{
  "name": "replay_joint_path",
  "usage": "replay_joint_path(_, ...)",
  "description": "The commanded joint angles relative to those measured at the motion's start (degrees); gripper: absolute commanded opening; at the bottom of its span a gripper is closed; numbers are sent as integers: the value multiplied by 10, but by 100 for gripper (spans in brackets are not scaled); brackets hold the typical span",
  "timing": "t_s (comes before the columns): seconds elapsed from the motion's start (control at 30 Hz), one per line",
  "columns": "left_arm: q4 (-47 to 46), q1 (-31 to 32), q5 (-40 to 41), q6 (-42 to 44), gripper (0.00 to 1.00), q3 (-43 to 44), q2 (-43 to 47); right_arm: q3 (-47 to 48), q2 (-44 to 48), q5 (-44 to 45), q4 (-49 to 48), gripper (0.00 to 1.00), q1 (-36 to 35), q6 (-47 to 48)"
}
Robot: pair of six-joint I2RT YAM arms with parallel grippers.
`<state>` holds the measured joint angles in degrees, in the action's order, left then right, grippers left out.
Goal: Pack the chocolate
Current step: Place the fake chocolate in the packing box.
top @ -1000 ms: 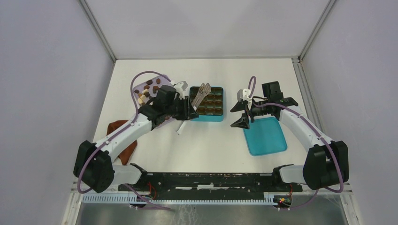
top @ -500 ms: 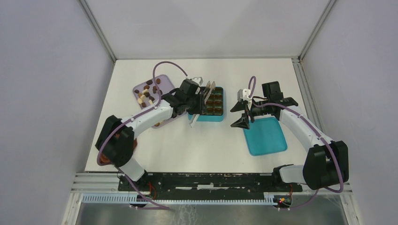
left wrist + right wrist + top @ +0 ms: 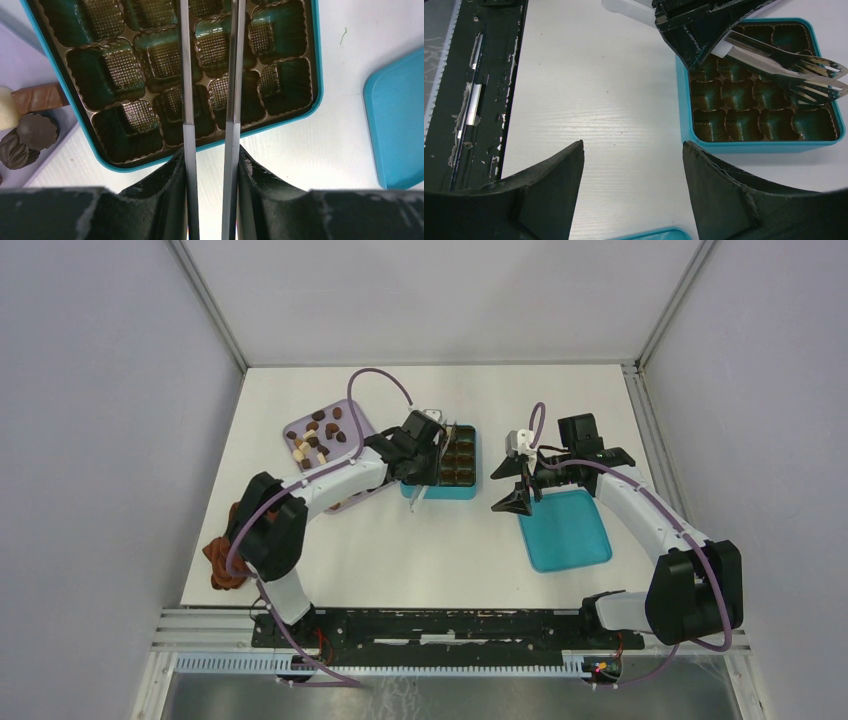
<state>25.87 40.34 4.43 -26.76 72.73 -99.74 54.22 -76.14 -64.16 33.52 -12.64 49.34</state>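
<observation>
Overhead, we find the chocolate [image 3: 318,432] lying on the tray [image 3: 362,423], left of the box [image 3: 445,493]. The left gripper [image 3: 437,452] clasps the tongs [image 3: 447,440] above the box. The right gripper [image 3: 513,483] hovers with its jaws spread, holding nothing, between box and lid [image 3: 566,532].

From the left wrist, we see both tong blades pinched between the fingers [image 3: 165,180], reaching over the cells.

From the right wrist, we see the parted fingers [image 3: 549,190] above the table [image 3: 599,90].
</observation>
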Motion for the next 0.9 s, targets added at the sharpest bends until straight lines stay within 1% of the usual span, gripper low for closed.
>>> replay_joint_path(0.0, -3, 4, 27, 23, 27, 35, -6, 20, 1, -3, -2, 78, -2, 8)
replay_joint_path(0.17, 7, 5, 29, 23, 40, 43, -12, 20, 1, -3, -2, 78, -2, 8)
replay_joint_path(0.27, 10, 6, 30, 23, 44, 45, -10, 20, 1, -3, -1, 78, -2, 7)
replay_joint_path(0.43, 9, 8, 19, 22, 45, 48, -2, 20, 1, -3, -2, 78, -2, 7)
replay_joint_path(0.57, 6, 8, 9, 18, 43, 45, 20, 21, 1, -2, -1, 78, -2, 8)
replay_joint_path(0.77, -10, 6, -23, 4, 41, 5, 116, 21, 2, 0, -1, 78, -1, 8)
replay_joint_path(0.87, -13, -4, -58, -7, 41, -32, 173, 21, 2, 1, -1, 78, -1, 8)
